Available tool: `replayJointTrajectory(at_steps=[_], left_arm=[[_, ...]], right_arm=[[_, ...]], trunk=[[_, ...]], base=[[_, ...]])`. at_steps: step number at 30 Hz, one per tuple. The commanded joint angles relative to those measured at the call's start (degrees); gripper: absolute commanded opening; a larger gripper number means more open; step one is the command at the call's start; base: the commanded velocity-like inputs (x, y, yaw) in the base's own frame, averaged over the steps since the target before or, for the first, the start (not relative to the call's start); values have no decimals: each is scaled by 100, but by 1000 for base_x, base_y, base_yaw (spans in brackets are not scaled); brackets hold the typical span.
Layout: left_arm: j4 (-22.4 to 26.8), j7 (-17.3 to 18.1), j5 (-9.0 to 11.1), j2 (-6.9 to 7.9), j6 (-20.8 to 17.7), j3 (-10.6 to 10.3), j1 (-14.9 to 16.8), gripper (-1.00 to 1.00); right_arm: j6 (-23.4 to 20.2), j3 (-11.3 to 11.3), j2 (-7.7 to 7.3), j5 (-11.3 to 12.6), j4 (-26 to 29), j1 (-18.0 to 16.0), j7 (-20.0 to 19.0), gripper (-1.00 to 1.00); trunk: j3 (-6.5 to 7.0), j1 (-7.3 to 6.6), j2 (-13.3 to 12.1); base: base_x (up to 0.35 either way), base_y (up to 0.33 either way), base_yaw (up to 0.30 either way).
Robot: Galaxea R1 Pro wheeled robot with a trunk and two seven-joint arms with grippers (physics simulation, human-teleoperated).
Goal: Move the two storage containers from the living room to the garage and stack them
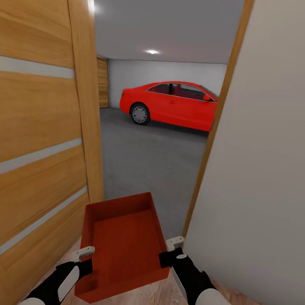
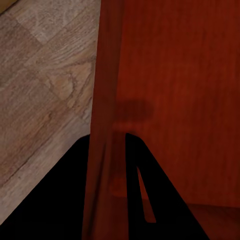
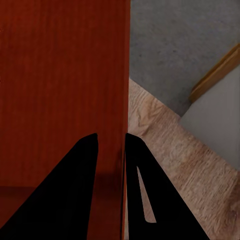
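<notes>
I carry one orange-red storage container (image 1: pixel 124 246) level in front of me, open side up, at the doorway into the garage. My left gripper (image 1: pixel 85 256) is shut on its left wall, and my right gripper (image 1: pixel 170 250) is shut on its right wall. In the left wrist view the black fingers (image 2: pixel 135 190) straddle the container's thin wall (image 2: pixel 105 125). The right wrist view shows the same pinch, fingers (image 3: pixel 135 190) on either side of the wall (image 3: pixel 122 100). Grey concrete garage floor (image 1: pixel 151 162) begins just past the container.
An open wooden door with glass slats (image 1: pixel 32 135) stands close on my left. A white wall (image 1: pixel 269 160) with wood jamb (image 1: pixel 216 126) closes in on the right. A red car (image 1: pixel 169 103) is parked at the garage's far side. Wood-plank floor (image 1: pixel 164 304) lies under me.
</notes>
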State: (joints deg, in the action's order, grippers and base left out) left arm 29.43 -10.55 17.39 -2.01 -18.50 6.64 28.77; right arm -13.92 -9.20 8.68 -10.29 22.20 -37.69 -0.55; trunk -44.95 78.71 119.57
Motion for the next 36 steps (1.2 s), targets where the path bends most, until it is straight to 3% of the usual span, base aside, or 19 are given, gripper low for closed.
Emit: replayJointTrajectory(at_steps=[1, 24, 36], left_arm=[[81, -53, -26, 42, -40, 66, 5, -100], [81, -53, -26, 41, -38, 64, 3, -100], [81, -53, -26, 35, -38, 57, 5, -100]], right_arm=[[-40, -117, -7, 44, -5, 0, -29, -100], [-40, -117, -7, 44, -5, 5, -29, -100], [-40, -117, -7, 44, -5, 5, -31, -100]], trunk=[[-6, 1, 3], [13, 1, 3], [14, 1, 3]], base=[[141, 95, 0], [13, 9, -47], [121, 82, -1]])
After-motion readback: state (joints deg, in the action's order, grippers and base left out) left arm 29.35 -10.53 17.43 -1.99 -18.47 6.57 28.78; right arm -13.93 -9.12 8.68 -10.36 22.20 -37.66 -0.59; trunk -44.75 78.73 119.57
